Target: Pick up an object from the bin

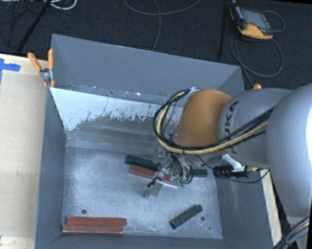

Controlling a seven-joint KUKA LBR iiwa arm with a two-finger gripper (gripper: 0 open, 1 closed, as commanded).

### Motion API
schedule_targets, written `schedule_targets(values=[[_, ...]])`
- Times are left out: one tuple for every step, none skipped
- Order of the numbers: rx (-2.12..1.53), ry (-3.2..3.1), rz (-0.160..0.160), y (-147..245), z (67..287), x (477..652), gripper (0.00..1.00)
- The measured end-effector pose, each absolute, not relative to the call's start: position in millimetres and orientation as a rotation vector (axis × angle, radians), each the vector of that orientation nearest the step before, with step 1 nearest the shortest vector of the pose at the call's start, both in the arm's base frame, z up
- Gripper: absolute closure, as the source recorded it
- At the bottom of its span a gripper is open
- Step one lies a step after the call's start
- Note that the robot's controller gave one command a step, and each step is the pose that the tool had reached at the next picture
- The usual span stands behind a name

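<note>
My gripper point(152, 192) hangs low over the middle of the bin floor, below the arm's orange cover. Its tip stands just in front of a short reddish-brown bar point(140, 171), which lies flat and runs left from the gripper. Right behind that bar lies a dark green bar point(138, 161), also flat, with its right end hidden under the gripper body. A small dark green piece point(199, 171) shows on the gripper's right side. Whether the gripper touches any of these I cannot tell.
Another dark green bar point(185, 216) lies slanted near the front right of the floor. Two long reddish-brown strips point(94, 224) lie side by side along the front wall at the left. The arm and its cables cover the bin's right rear part.
</note>
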State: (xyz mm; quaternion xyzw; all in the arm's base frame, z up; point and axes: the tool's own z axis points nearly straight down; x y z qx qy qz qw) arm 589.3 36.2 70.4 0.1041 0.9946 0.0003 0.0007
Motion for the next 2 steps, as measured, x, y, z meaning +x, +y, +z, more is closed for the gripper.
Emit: schedule_targets(values=[[0.327, 3.120, 0.002, 36.1, 72.1, 590.0, 1.00], [0.145, 3.130, 0.001, 41.8, 209.1, 587.8, 1.00]])
